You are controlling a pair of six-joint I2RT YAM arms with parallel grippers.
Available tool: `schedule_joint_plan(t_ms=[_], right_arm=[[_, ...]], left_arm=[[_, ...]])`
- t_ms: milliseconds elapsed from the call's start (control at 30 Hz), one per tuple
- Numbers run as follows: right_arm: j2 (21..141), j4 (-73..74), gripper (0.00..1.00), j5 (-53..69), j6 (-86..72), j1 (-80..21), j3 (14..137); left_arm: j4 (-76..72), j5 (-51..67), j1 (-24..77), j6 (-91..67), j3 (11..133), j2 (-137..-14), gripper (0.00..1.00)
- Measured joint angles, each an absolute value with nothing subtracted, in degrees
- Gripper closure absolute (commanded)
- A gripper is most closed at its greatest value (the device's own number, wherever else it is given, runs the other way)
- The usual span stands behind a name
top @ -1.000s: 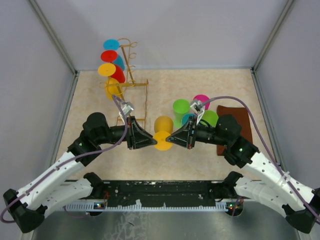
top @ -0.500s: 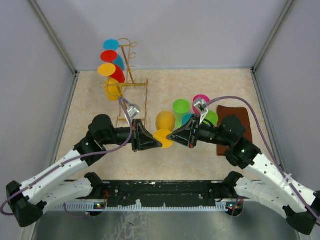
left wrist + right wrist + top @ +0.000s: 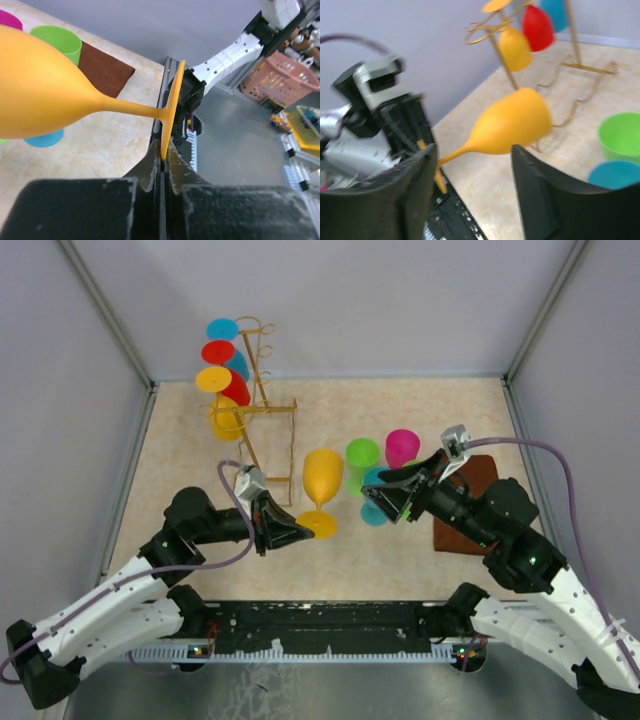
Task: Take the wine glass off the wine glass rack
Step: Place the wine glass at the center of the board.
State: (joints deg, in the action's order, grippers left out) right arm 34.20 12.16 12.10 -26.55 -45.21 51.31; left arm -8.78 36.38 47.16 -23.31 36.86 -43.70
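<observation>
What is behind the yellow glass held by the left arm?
Seen from the left wrist: a green cup, a pink cup, a brown mat and a blue cup, its top covered by the glass.

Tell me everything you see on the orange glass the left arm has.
The orange glass looks like matte, opaque plastic: rounded bowl, thin stem, flat disc foot. It is off the rack, tilted, bowl above foot. The left gripper pinches the foot's rim between shut jaws. The right gripper, open, is clear of it.

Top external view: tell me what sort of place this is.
Probably a robotics lab test cell: plain grey panel walls box in a beige tabletop, and bright plastic wine glasses hang on a golden wire rack.
</observation>
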Motion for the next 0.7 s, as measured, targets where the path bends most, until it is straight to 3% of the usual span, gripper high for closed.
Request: schedule_joint_plan(t_ms=[67, 167, 333, 467, 567, 700], right_arm=[[34.28, 14.92, 0.22, 5.96, -26.26, -45.21, 52.88], [34.61, 20.01, 0.16, -4.95, -26.02, -45.21, 53.76], [35.55, 23.77, 0.11, -9.04, -26.24, -44.21, 53.74], [38.28, 23.79, 0.1, -1.72, -28.38, -37.08, 53.65], [42.48, 19.0, 0.09, 12.01, -32.73, -29.21, 51.33], [47.37, 8.64, 0.09, 28.25, -40.38, -26.37, 44.91]], left_arm=[[-9.72, 36.49, 47.16, -20.45, 34.44, -40.8, 1.0], [-12.71, 36.99, 47.16, -17.3, 30.24, -36.49, 1.0], [-17.08, 40.12, 47.16, -13.72, 24.25, -32.64, 1.0], [-19.0, 45.69, 47.16, -10.98, 21.96, -32.18, 1.0], [-19.77, 49.19, 47.16, -10.09, 21.41, -32.29, 1.0], [-21.06, 54.3, 47.16, -9.78, 21.41, -33.3, 1.0]])
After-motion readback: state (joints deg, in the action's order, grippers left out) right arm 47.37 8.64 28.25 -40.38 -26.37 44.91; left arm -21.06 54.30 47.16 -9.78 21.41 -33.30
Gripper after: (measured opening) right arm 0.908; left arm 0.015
